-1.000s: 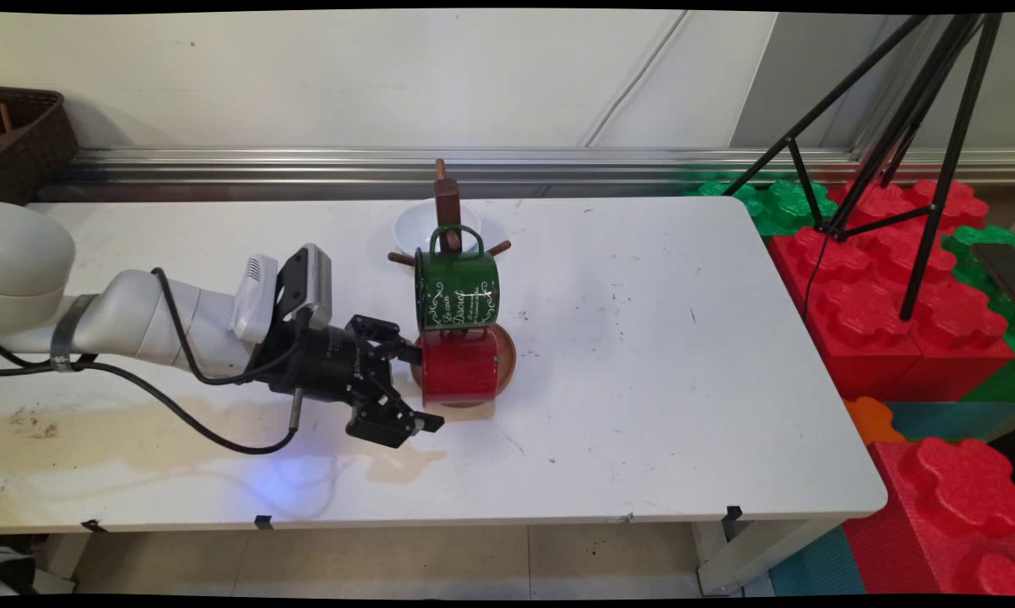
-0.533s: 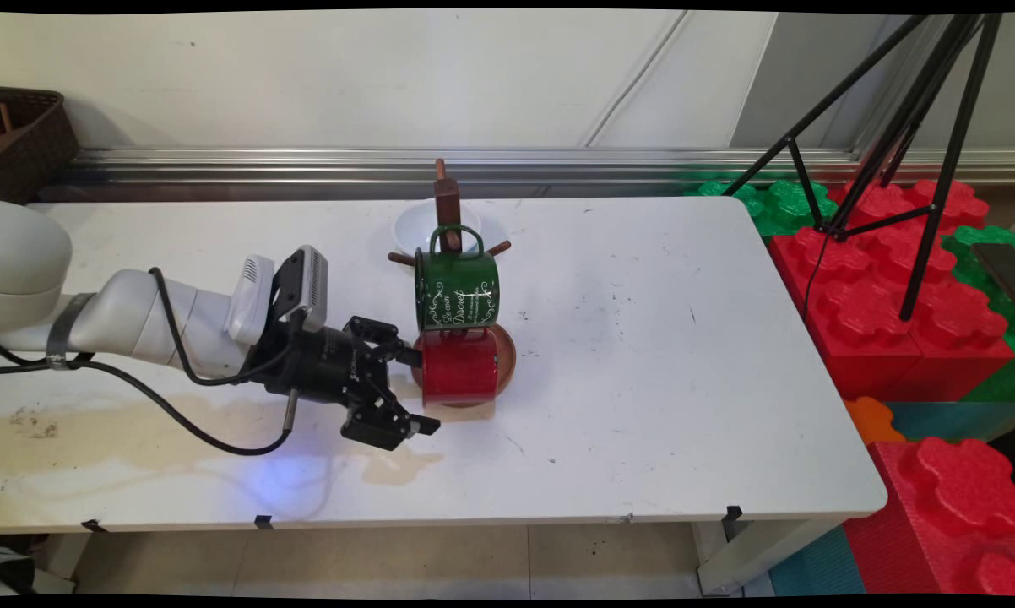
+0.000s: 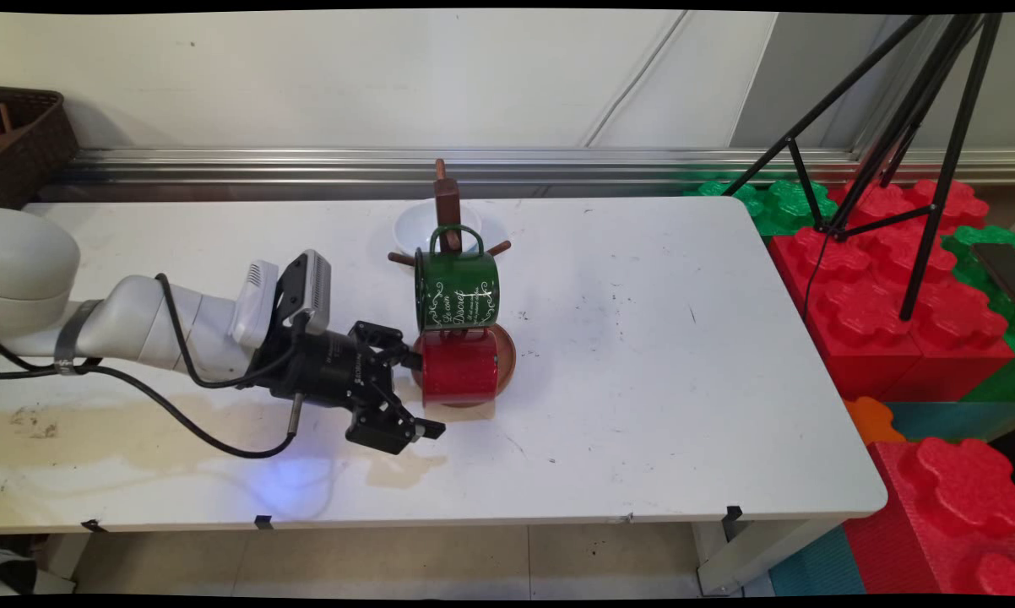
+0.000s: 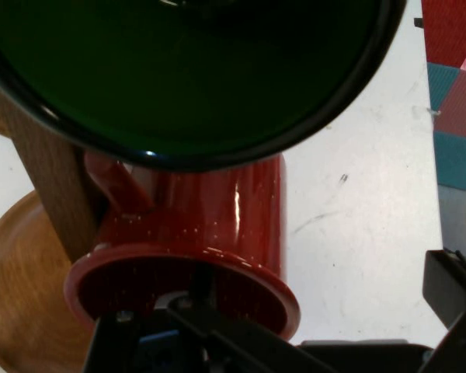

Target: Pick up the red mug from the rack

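A red mug (image 3: 461,370) hangs on its side low on a wooden mug tree (image 3: 447,198), its mouth facing left toward my gripper (image 3: 423,393). A green mug (image 3: 457,291) with white lettering hangs just above it. My gripper is open, with one finger at the red mug's mouth and the other in front of the mug's near side. In the hand view the red mug (image 4: 217,225) fills the middle, and one finger (image 4: 196,294) sits in its mouth. The green mug (image 4: 194,70) looms above, with the tree's post (image 4: 50,194) and round base (image 4: 23,295) on the left.
A white bowl (image 3: 415,228) stands behind the mug tree. A brown basket (image 3: 26,135) sits at the far left by the wall. A black tripod (image 3: 921,127) and red and green foam blocks (image 3: 879,295) stand off the table's right end. A brownish stain (image 3: 136,431) marks the near left.
The gripper drew slightly left, then came back right toward the red mug's mouth. Both mugs have stayed on the tree.
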Tool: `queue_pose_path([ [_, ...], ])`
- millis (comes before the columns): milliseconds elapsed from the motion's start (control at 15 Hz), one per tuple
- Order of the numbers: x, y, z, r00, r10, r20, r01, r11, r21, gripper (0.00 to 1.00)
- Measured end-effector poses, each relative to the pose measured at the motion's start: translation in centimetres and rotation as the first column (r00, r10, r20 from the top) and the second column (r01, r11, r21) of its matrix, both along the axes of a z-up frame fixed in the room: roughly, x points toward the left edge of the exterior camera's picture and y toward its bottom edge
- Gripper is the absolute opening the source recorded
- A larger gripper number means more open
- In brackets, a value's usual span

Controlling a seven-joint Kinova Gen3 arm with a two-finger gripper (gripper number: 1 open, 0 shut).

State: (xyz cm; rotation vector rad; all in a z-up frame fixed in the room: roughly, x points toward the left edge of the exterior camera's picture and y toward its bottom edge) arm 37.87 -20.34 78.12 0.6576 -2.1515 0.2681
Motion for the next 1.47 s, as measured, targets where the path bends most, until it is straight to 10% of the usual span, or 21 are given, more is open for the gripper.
queue_pose_path([
  [1000, 0.11, -0.41, -0.55, 1.000, 0.010, -0.023, -0.010, 1.000, -0.001, 1.00],
  [1067, 0.11, -0.45, -0.56, 1.000, 0.011, -0.025, -0.011, 1.000, -0.001, 0.00],
  [1467, 0.23, -0.45, -0.53, 0.999, 0.013, -0.030, -0.013, 1.000, 0.004, 0.00],
])
